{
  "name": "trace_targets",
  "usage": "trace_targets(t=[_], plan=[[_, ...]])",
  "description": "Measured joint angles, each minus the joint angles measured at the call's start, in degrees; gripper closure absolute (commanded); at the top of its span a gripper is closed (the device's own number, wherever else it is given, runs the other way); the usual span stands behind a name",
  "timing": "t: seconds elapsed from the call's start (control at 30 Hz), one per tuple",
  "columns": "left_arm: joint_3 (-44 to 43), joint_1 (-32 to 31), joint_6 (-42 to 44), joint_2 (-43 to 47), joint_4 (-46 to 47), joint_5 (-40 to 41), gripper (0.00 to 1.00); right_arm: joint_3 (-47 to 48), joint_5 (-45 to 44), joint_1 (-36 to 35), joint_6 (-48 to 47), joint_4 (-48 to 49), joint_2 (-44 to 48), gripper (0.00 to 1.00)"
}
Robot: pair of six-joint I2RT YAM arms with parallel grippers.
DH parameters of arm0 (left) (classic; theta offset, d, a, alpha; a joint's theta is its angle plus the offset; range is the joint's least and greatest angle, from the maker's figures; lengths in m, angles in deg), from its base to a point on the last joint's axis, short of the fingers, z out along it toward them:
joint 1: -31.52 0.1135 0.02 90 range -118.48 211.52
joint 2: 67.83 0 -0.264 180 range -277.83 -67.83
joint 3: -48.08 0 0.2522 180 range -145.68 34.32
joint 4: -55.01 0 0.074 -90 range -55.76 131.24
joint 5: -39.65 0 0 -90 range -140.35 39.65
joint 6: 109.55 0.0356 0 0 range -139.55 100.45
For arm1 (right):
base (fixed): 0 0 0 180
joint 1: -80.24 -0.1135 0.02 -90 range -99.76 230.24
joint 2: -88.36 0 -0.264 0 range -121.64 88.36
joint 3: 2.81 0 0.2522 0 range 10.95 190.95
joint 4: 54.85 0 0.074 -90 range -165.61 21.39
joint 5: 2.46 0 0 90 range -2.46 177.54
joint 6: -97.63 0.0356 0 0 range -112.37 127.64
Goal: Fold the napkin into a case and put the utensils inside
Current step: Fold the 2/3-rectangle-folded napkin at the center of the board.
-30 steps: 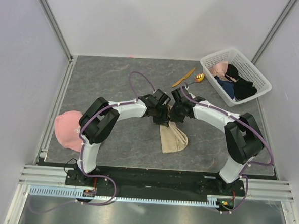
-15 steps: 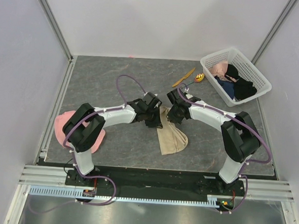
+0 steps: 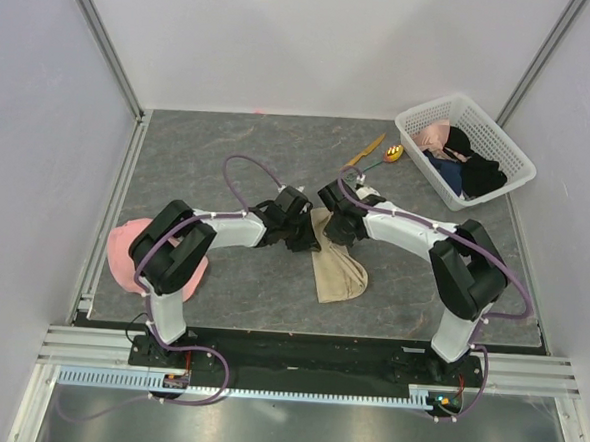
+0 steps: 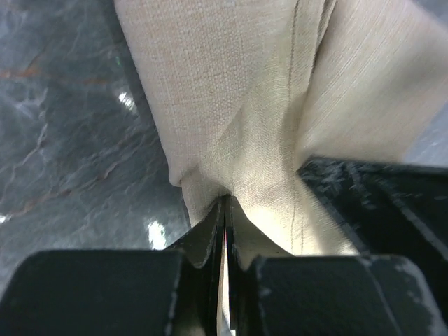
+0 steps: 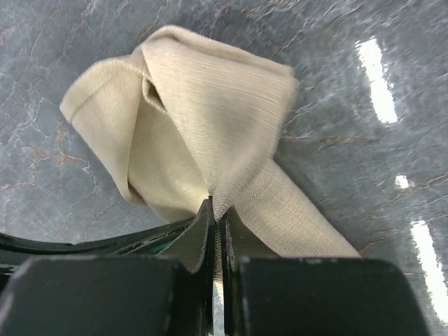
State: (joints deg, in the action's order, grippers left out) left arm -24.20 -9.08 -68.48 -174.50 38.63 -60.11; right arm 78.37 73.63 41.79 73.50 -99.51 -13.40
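The beige napkin lies bunched in a long strip in the middle of the grey table. My left gripper is shut on its far left part, and the left wrist view shows cloth pinched between the closed fingers. My right gripper is shut on the far right part; folded cloth spreads out from its tip. The orange knife and the spoon with a yellow bowl lie together at the back, right of centre, apart from both grippers.
A white basket holding dark and pink clothes stands at the back right. A pink cap lies by the left edge, partly under my left arm. Grey walls enclose the table on three sides.
My left gripper has moved slightly left and my right gripper has stayed in place, with the napkin's top end in them. My left arm's elbow has swung down and to the left, over the pink cap.
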Motion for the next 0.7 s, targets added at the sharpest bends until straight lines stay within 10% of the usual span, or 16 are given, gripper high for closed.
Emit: trace_targets(t=[0.33,0.7], plan=[[7.0,0.1,-1.2,0.8,14.2,-1.3,0.87,5.6,-10.1,-5.3,1.8,-3.5,-6.2,1.00],[15.5,2.6,-2.3,14.0,9.9,-1.8,0.70,11.1,-16.0,-5.7,-5.7,-6.7,-10.1,0.98]])
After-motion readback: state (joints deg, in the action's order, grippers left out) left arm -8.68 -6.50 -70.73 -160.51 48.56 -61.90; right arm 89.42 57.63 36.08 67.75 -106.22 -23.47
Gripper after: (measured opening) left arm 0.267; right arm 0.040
